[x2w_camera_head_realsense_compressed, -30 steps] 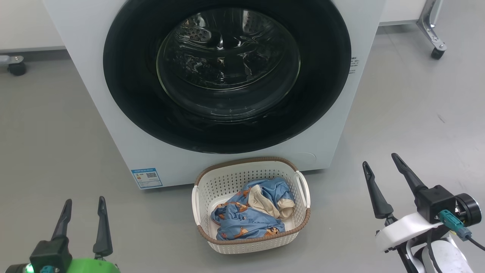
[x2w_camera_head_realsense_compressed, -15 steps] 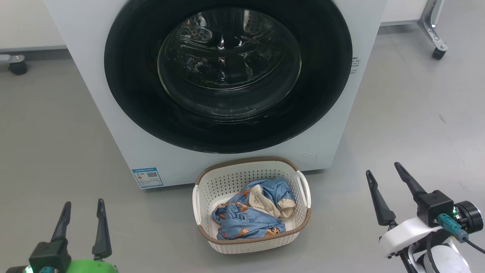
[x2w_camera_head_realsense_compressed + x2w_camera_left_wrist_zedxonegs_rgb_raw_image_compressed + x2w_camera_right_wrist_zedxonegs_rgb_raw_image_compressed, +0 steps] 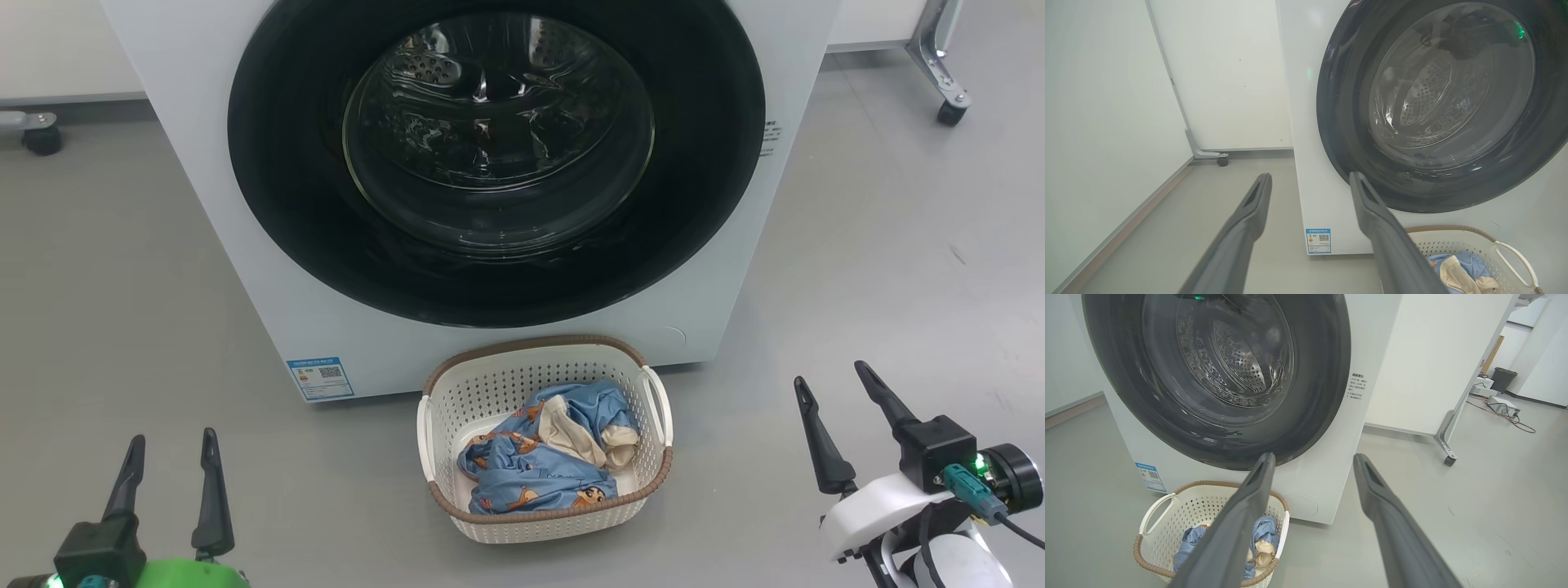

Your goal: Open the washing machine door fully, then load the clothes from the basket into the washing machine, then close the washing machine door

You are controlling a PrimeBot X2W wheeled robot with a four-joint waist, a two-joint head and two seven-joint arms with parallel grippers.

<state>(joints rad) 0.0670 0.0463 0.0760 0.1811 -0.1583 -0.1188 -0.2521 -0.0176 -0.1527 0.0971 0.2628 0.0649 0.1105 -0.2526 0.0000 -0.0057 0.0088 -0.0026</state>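
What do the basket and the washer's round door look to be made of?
Basket: likely moulded plastic, matte cream, punched with rows of holes; its brown rim only imitates weave. Door: glossy black surround, probably plastic, showing reflections; the bulging window looks like clear glass, see-through with sharp highlights.

— What's ahead?
— The washer [image 3: 1298, 122], its door [image 3: 1339, 102] shut; drum holes show through the glass.
— The left gripper [image 3: 1310, 174]?
— Spread wide, empty, aimed at the washer's lower left corner, above the blue label [image 3: 1318, 241].
— And the basket [image 3: 1453, 245]?
— Bottom right, just before the washer, clothes [image 3: 1457, 269] inside.
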